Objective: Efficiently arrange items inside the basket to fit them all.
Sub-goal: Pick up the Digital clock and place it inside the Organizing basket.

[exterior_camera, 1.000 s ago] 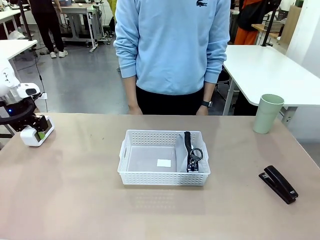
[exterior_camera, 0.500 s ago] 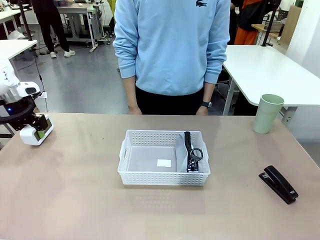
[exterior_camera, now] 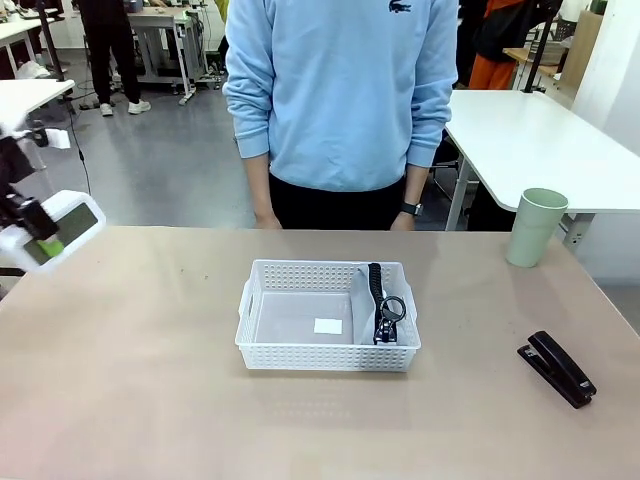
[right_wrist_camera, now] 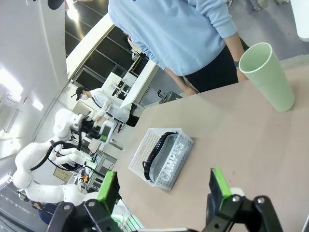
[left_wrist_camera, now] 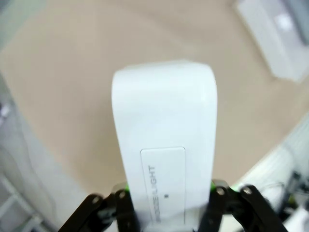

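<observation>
Front view: left gripper (exterior_camera: 45, 243) clamps the box (exterior_camera: 64, 221), raised at the table's left edge. Pouch (exterior_camera: 362, 298) sits in the right end of the basket (exterior_camera: 328, 357). Right gripper (right_wrist_camera: 164, 187) gapes, empty.

Beige bench (exterior_camera: 130, 390) spans the lower frame. A person (exterior_camera: 340, 100) in a light-blue sweatshirt stands top centre. White table (exterior_camera: 520, 140) at upper right.

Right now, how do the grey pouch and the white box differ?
The grey pouch sits inside the basket, at its right end; the white box hangs outside it in the left gripper, by the table's left edge. The pouch carries a black strap; the box has none.
</observation>
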Motion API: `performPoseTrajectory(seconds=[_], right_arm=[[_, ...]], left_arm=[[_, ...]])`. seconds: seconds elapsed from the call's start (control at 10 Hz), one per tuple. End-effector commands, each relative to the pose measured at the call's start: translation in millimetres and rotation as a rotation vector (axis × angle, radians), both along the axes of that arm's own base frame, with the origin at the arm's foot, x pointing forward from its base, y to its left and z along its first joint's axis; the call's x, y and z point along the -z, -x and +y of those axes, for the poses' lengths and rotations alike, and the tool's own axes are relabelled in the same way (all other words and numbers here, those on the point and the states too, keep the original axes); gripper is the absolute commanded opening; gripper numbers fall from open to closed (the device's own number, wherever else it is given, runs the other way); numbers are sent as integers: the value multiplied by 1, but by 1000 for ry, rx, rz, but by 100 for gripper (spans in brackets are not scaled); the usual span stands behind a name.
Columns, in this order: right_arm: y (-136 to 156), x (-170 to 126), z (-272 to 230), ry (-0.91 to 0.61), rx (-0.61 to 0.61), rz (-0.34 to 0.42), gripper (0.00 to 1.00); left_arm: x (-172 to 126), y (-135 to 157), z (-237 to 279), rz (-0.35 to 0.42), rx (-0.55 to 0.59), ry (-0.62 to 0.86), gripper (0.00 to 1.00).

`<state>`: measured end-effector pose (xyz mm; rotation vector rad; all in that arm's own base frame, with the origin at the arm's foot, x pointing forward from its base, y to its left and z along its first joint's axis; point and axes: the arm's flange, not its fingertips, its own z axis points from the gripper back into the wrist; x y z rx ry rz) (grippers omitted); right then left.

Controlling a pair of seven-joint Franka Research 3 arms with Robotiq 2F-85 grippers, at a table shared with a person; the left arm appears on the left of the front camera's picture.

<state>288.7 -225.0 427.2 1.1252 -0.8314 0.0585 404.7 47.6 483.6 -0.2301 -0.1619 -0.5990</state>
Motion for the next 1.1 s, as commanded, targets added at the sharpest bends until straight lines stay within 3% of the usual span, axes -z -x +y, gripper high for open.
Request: performPoseTrajectory(seconds=[0.0,0.2,0.3,0.4,0.8,0.9,1.0], right_arm=[[-3,-1,0,-6,5,-36,100],[-3,-1,0,-6,5,-36,100],[-3,-1,0,-6,5,-36,100],[-3,-1,0,-6,5,-36,100],[-3,-1,0,-6,5,-36,100],[-3,-1,0,-6,5,-36,100],[-3,-1,0,-6,5,-36,100]], left_arm=[[-3,43,10,59,93,68,0],[1,84,8,14,149,129,0],[2,84,13,-31,67,225,0],[-6,74,1,40,131,105,0],[-6,74,1,40,131,105,0],[1,78,2,42,126,132,51],[-2,76,-17,181,-62,102,51]])
